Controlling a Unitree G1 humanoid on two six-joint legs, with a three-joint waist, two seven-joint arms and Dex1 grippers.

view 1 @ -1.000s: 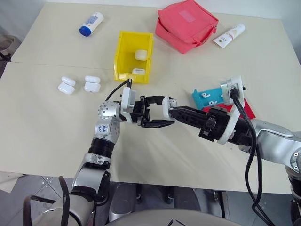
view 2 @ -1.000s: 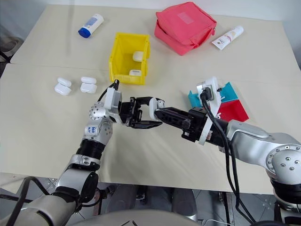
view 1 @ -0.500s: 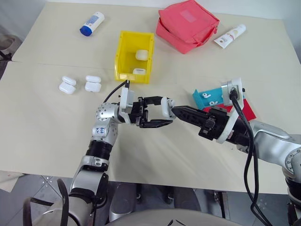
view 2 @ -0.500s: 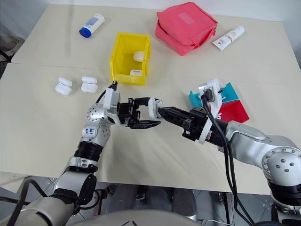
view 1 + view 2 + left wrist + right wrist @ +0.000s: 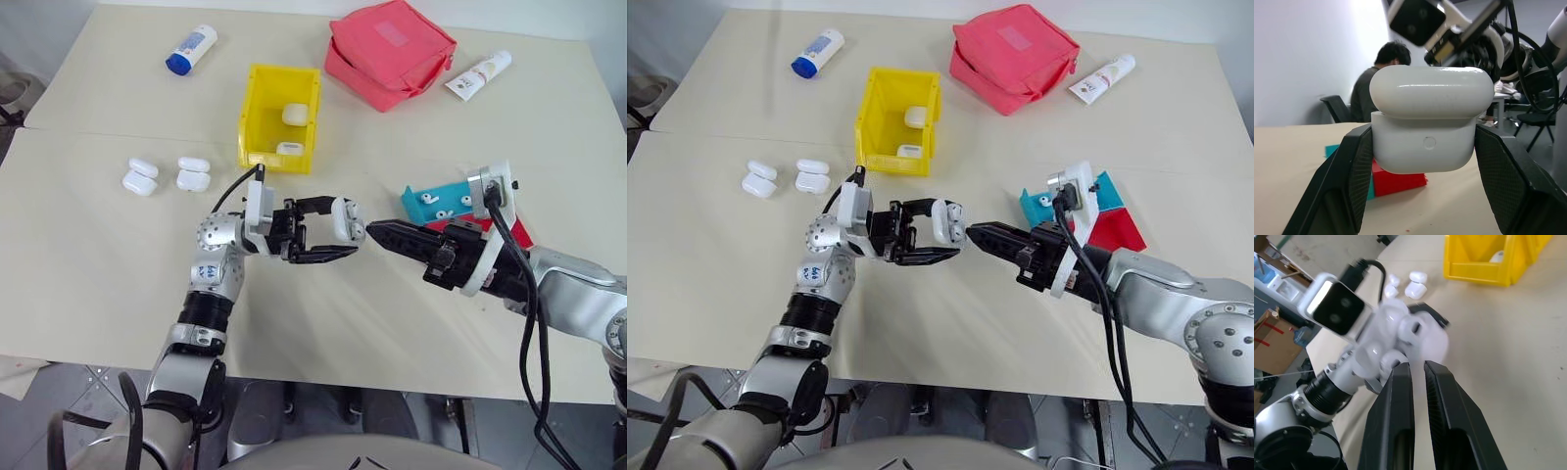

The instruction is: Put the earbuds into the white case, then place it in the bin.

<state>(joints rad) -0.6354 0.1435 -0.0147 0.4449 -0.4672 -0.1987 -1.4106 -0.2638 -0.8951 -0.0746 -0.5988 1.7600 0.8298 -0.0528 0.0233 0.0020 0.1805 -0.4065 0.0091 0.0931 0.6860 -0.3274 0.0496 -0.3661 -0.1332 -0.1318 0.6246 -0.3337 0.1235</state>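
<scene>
Held above the near middle of the table (image 5: 118,294): white case (image 5: 344,218), clamped across its sides in the left end effector (image 5: 331,229), lid open. Probably raised clear of the table to give the other arm access to the lid.

Just beside the case, toward the right edge: right end effector (image 5: 374,230), fingers drawn narrow with only a slim gap, nothing between them, tips aimed at the case. Contact cannot be confirmed. Likely positioned for lid work or earbud insertion.

Near the right edge: teal tray (image 5: 436,203) holding earbuds (image 5: 424,197), red tray (image 5: 509,227) alongside. Earbuds apparently staged within reach of the right arm.

Toward the left edge: two spare cases (image 5: 167,176), side by side, apart from both arms.

Farther back, centre: yellow bin (image 5: 280,117), open top, two white cases already inside; destination for the held case.

Along the far edge: blue-capped bottle (image 5: 190,49), red pouch (image 5: 389,51), white tube (image 5: 479,74).
</scene>
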